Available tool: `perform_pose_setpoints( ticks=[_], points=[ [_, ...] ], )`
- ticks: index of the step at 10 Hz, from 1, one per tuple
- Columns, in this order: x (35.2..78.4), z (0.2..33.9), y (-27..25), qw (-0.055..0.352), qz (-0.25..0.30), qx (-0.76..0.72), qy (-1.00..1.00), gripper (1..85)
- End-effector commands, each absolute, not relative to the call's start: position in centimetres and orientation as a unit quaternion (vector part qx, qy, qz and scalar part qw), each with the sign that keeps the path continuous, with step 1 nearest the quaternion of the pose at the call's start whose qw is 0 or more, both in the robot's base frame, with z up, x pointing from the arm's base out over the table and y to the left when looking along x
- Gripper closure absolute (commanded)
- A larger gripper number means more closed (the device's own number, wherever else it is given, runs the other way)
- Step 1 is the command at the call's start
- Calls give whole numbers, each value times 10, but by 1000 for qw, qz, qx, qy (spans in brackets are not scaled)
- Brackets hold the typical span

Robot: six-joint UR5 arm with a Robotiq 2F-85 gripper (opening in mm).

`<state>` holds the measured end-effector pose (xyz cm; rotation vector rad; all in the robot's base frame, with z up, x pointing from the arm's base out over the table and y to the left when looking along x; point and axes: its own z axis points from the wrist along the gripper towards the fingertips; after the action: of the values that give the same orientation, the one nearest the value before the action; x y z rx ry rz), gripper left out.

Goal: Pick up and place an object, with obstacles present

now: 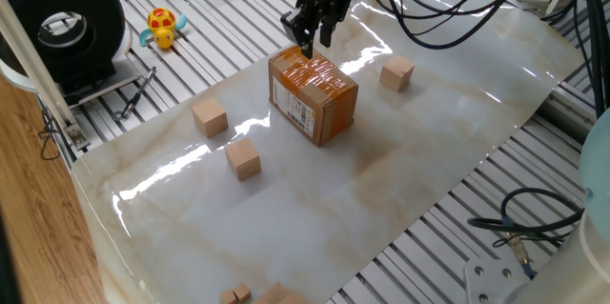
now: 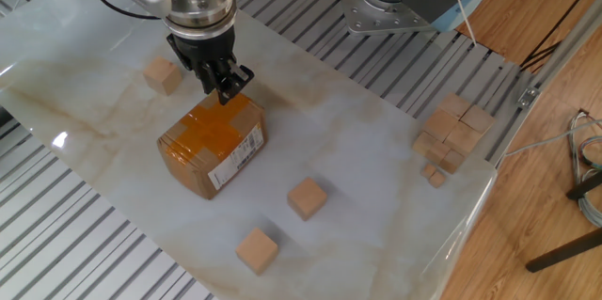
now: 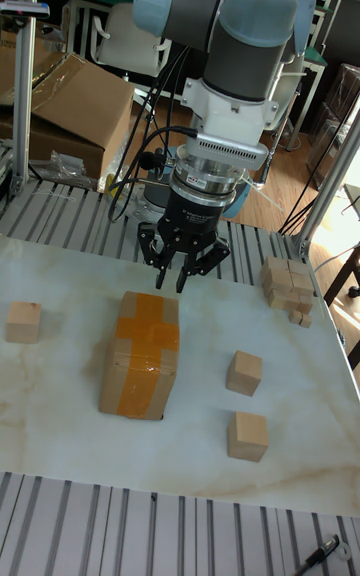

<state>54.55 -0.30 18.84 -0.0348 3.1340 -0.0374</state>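
Observation:
Three light-tan wooden cubes lie loose on the marble sheet: one point(image 1: 396, 73) point(image 2: 162, 75) point(image 3: 22, 321) off on its own, and a pair point(image 1: 210, 116) point(image 1: 243, 158) on the box's other side, also seen as cubes point(image 2: 307, 197) point(image 2: 257, 248) point(image 3: 244, 372) point(image 3: 248, 435). The taped cardboard box point(image 1: 315, 96) point(image 2: 212, 143) point(image 3: 140, 354) stands between them. My gripper point(image 1: 310, 42) point(image 2: 224, 88) point(image 3: 170, 281) hangs just over the box's far top edge, fingers partly open with nothing between them. No cube is held.
A pile of spare cubes point(image 2: 453, 129) point(image 3: 288, 286) sits at one corner of the sheet. A yellow toy turtle point(image 1: 162, 28) and a black reel point(image 1: 67, 28) lie off the sheet on the slatted table. Cables point(image 1: 448, 18) trail behind the arm.

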Motion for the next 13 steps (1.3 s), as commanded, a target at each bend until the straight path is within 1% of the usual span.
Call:
perform_pose_setpoints(
  ticks=[1,5,7,9,11,12,13],
  points=[
    [546,189,-3,5,-12,-14,1000,527],
    [545,188,-6,4,-14,-35,999,493],
    [543,187,-9,5,-12,-42,999,493],
    [548,186,2,18,14,-46,999,447],
    [546,187,8,16,26,-31,999,433],
    [544,186,2,12,15,-35,999,427],
    [553,186,-6,28,-1,-44,999,430]
  ],
)
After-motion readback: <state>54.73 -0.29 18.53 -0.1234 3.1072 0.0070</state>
